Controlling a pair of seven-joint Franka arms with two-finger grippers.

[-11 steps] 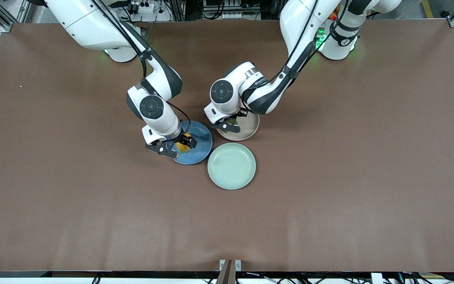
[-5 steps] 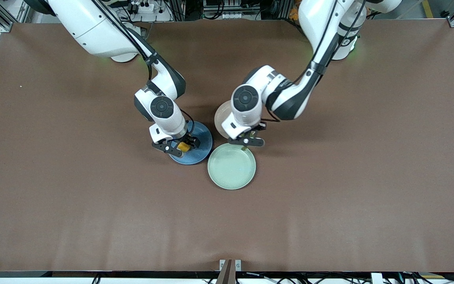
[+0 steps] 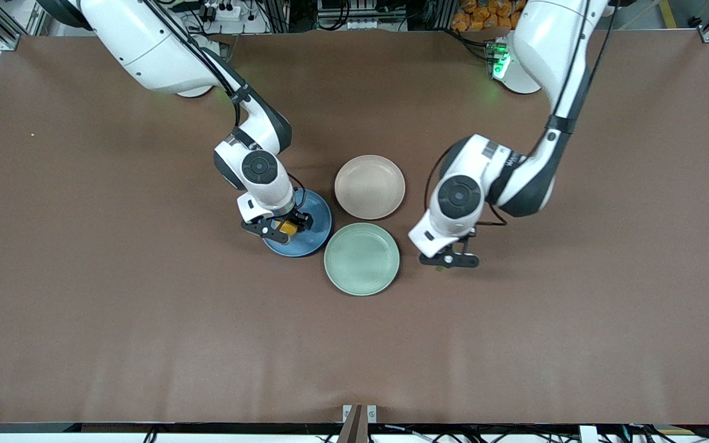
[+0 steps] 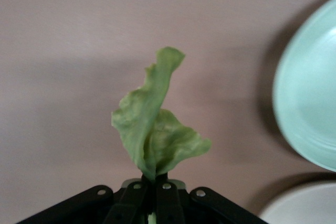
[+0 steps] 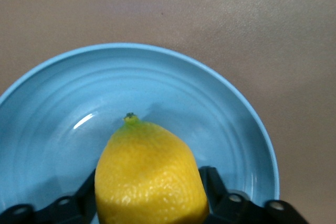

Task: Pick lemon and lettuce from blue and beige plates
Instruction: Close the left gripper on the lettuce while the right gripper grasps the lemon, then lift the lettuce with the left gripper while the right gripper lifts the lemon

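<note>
Slippage is the chief worry on both sides. The left hand (image 3: 450, 259) hangs over bare brown desk (image 3: 576, 307) toward the left arm's end, beside the pale green round plate (image 3: 362, 259), its fingers pinched together on the stem end of a thin, crumpled green lettuce leaf (image 4: 155, 135). Only that narrow base is held, and the leaf stands free above it, so I judge that a quick swing or a jolt could tear it or pull it out. The round beige plate (image 3: 370, 186) it belongs to sits bare.

The right hand (image 3: 280, 229) is over the glossy round blue plate (image 3: 314, 237), its fingers closing on the sides of a plump yellow lemon (image 5: 151, 174). From the right wrist view the fruit appears to be over the plate's middle; whether it touches the plate I cannot tell. A rounded, waxy skin gives little purchase, so an off-centre hold could let it squirt free and roll off the plate. A low carry might also catch the blue plate's rim and drag it against the green plate, which it nearly touches.
</note>
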